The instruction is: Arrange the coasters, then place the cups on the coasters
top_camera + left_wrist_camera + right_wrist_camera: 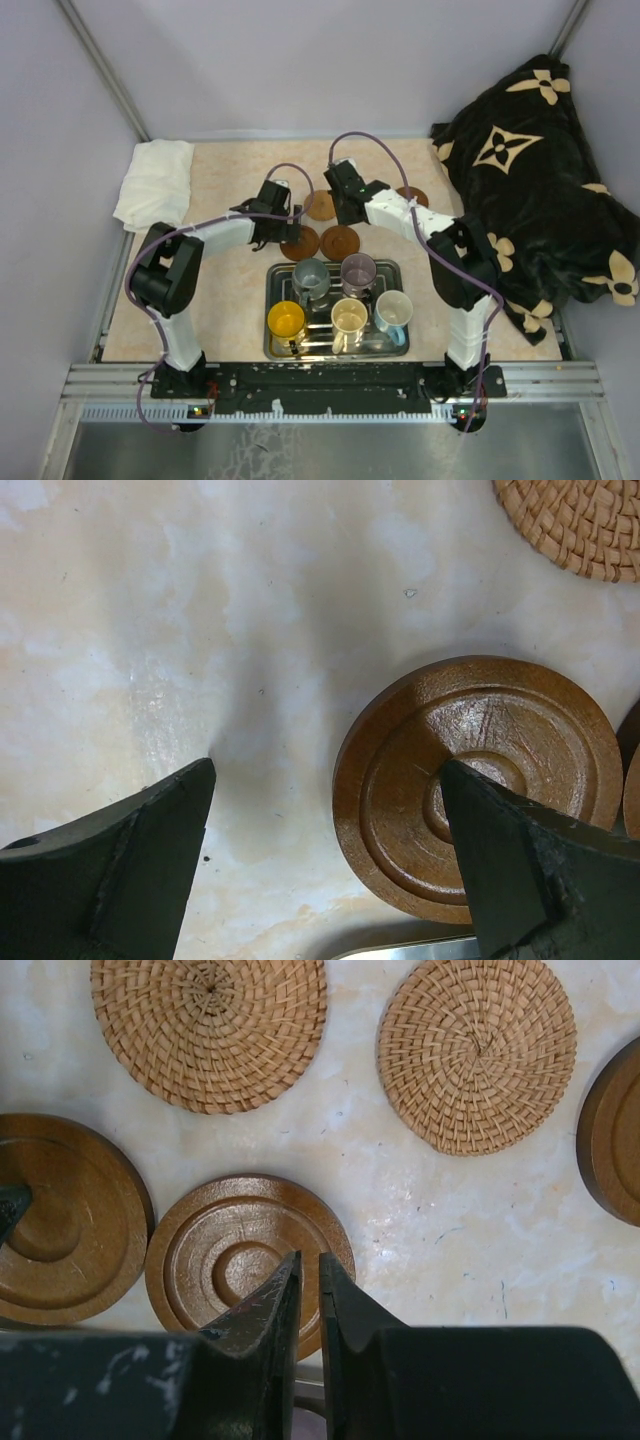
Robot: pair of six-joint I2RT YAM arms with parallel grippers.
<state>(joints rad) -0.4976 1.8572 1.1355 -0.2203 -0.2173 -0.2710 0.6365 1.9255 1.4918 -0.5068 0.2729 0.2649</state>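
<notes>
Five cups stand in a metal tray (398, 268): grey (310, 275), purple (358, 270), orange-yellow (286, 320), cream (349, 317), light blue (393, 310). Beyond the tray lie the coasters: brown wooden discs (299, 242) (340, 241) (412, 197) and two woven ones (320, 205). The right wrist view shows two woven coasters (210, 1030) (478, 1052) and three brown ones (65, 1220) (245, 1255) (612, 1130). My left gripper (328, 768) is wide open and low, one finger (500, 850) over a brown coaster (400, 780). My right gripper (310, 1260) hovers over the middle brown coaster, jaws almost together and empty.
A folded white cloth (155, 180) lies at the far left of the table. A black blanket with beige flowers (540, 170) is heaped at the right edge. The tray's rim (420, 950) lies just below the left gripper's fingers.
</notes>
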